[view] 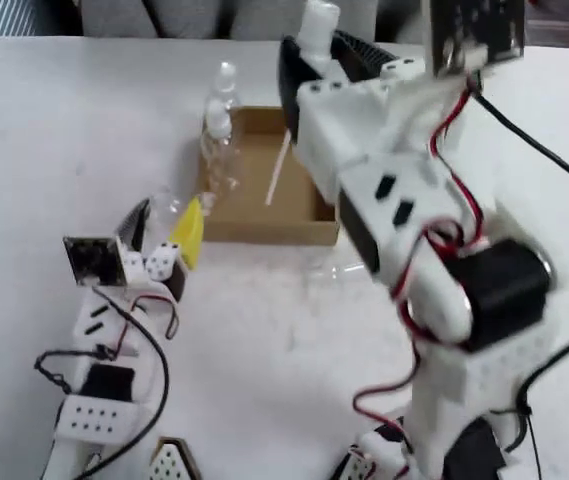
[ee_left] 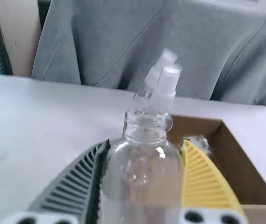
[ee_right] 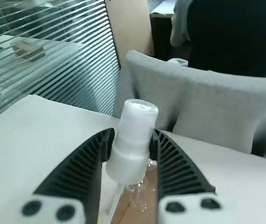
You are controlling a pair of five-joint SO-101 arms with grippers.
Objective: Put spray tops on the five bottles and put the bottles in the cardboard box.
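While the left gripper [ee_left: 147, 145] is clamping an uncapped clear bottle [ee_left: 142, 177] between its grey and yellow fingers, closed snugly on the body below the neck, the capping step looks to be in hand. In the high view this bottle is sitting left of centre, just beside the left front corner of the cardboard box [view: 264, 228], its open mouth facing up.

The right gripper [ee_right: 133, 135] is pinching a white spray top [ee_right: 139, 112], its black jaws narrowed onto the collar. In the high view that top is hanging at the upper middle of the frame, above the far side of the box, with its thin dip tube [view: 276, 170] trailing down over the box's interior. Top and open bottle are well apart, the box lying between them.

Two capped bottles [view: 221, 125] are standing at the box's left wall, towards the upper middle of the high view. Whether they are inside it is not clear from here.

The next move likely calls for carrying the top leftward and down the frame until the tube's tip is lining up over the open neck. The tube would then have to thread in before the collar is pressed or twisted home, the left jaws holding the bottle upright. The tube is slender and hanging at a slant, so missing the narrow mouth is the main risk.
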